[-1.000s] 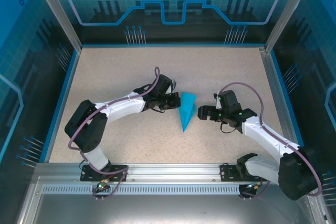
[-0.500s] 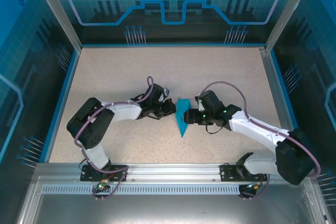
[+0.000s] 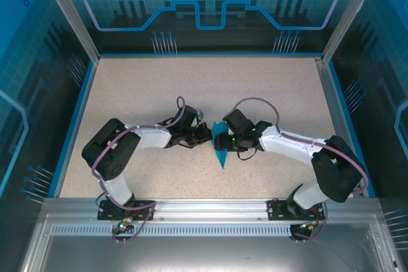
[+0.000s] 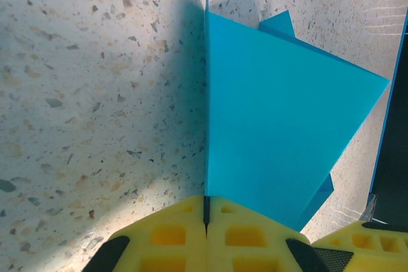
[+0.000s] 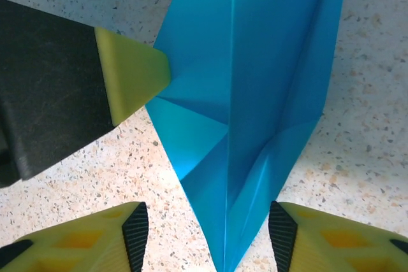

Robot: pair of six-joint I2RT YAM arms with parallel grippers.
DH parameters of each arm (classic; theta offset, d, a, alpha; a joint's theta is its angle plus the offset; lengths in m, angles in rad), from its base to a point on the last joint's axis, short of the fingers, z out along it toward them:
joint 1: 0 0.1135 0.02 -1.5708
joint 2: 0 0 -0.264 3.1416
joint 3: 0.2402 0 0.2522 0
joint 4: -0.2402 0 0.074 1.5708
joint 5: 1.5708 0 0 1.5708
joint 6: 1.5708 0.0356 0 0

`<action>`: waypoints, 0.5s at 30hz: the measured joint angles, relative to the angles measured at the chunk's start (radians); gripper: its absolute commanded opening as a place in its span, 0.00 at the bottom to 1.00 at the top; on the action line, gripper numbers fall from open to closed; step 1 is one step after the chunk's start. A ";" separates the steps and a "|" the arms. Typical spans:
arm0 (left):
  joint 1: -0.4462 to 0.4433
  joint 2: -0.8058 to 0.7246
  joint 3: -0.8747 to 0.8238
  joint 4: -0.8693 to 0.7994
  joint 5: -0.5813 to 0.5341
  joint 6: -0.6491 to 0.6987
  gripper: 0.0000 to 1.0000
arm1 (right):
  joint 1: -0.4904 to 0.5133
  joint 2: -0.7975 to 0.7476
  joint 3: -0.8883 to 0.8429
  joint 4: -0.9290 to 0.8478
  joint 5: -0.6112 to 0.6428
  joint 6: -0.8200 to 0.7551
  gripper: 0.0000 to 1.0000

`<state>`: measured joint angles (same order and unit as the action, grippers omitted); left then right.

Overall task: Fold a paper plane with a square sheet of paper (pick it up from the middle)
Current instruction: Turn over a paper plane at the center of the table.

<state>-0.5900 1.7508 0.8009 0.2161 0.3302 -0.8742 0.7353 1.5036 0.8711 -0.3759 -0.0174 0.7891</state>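
Blue walls stand around a speckled tan counter (image 3: 146,87). The 2 arms reach in from the near edge and meet close to the middle of the counter. The paper plane (image 3: 221,156) lies there between them. It is teal-blue and folded into a long thin shape, with its sharp tip pointing to the near edge.

The left claw (image 4: 206,211) is squeezed tight. Its 2 yellow fingers (image 4: 172,234) press together on the edge of 1 flap of the paper plane (image 4: 268,125). That flap stands up from the counter like a little wall.

The right claw (image 5: 207,234) is partly open and holds nothing. Its fingers (image 5: 95,240) sit 1 on each side of the narrow end of the paper plane (image 5: 255,81). Bare counter shows between the paper and the left finger. A crease runs down the middle of the paper. The yellow tip of the left claw touches the paper's side edge.
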 measured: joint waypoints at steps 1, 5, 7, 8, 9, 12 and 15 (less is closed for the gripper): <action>0.000 0.000 0.000 0.000 0.000 0.000 0.00 | 0.000 0.011 0.008 -0.001 -0.002 0.003 0.50; 0.000 0.000 0.000 0.000 0.000 0.000 0.00 | 0.002 0.043 0.029 -0.001 -0.002 0.005 0.49; 0.000 0.000 0.000 0.000 0.000 0.000 0.00 | 0.005 0.054 0.035 -0.007 -0.002 0.005 0.49; 0.000 0.000 0.000 0.000 0.000 0.000 0.00 | 0.006 0.059 0.040 -0.013 -0.001 0.005 0.49; 0.000 0.000 0.000 0.000 0.000 0.000 0.00 | 0.006 0.064 0.044 -0.021 0.001 0.005 0.49; 0.000 0.000 0.000 0.000 0.000 0.000 0.00 | 0.006 0.084 0.059 -0.040 0.010 0.016 0.51; 0.000 0.000 0.000 0.000 0.000 0.000 0.00 | 0.006 0.110 0.068 -0.055 0.010 0.027 0.51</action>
<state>-0.5900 1.7512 0.8009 0.2157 0.3302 -0.8742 0.7418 1.6138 0.9390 -0.4305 -0.0074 0.8162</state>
